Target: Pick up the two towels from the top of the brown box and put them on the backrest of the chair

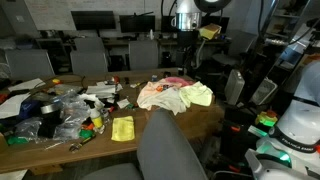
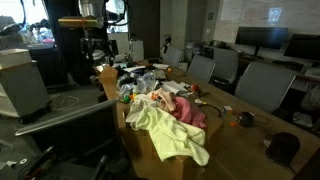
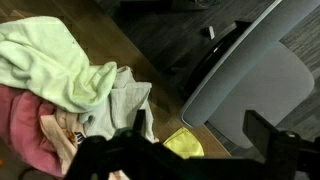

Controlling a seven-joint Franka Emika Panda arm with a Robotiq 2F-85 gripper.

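A pile of towels lies on the brown wooden surface in both exterior views: a light green towel, a pink one and a whitish one. In the wrist view the light green towel, the pink towel and a pale grey towel fill the left. The grey chair stands at the table's near edge. My gripper hangs above and in front of the pile, open and empty.
A small yellow cloth lies on the table beside the chair. Cluttered bags, tape and bottles cover the table's other end. Several office chairs line the far side. Desks with monitors stand behind.
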